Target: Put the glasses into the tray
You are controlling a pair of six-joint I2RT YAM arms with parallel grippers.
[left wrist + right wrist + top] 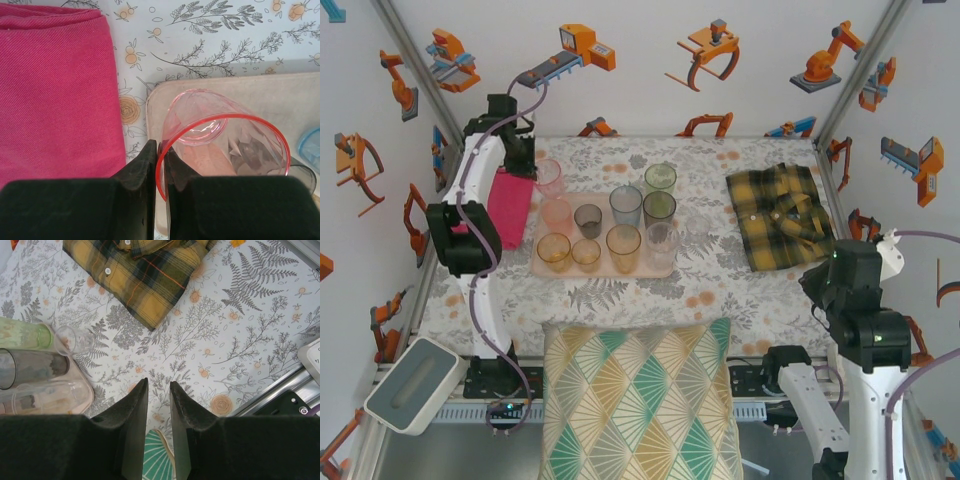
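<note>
- No word, brand, label or number can be read on anything here.
- The white box point(312, 356) by the table's near edge, seen from the right wrist, bears small dark marks, too small to make out.

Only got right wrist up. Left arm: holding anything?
Observer: Yes. The left gripper is shut on the rim of a pink glass.
Operator: Where's that relative to the tray?
Observer: Over the far-left corner of the tray. The glass hasn't touched down yet.
Operator: Anything beside that corner?
Observer: A folded pink cloth lies just left of the tray, apart from it.
</note>
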